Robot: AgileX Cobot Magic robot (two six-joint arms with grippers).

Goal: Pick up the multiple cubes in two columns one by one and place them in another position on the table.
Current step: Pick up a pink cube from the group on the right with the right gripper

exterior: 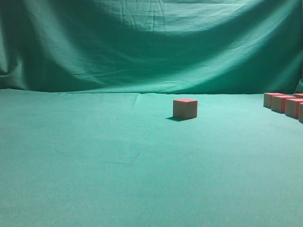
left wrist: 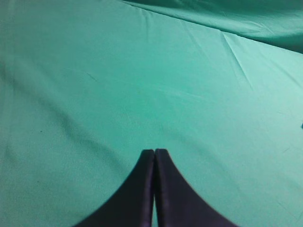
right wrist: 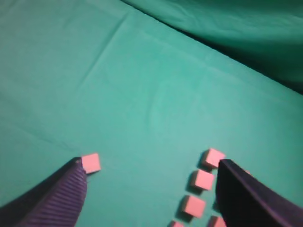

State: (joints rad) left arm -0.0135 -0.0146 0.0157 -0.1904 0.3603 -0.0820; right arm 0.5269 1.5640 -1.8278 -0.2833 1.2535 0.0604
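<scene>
Right gripper (right wrist: 151, 189) fingers spread wide — lone cube (exterior: 185, 108) on open table (exterior: 94, 156).

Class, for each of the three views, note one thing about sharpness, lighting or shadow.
Exterior view: the lone cube is fairly sharp, with a small shadow at its left. Left wrist view: the shut left gripper is dark and featureless. Right wrist view: the cubes look soft and the top right corner is dim.

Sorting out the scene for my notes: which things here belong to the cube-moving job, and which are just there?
Part of the job:
- lone cube
- rows of cubes
- table
- right gripper, open
- left gripper, shut

Just there:
- green backdrop curtain
</scene>
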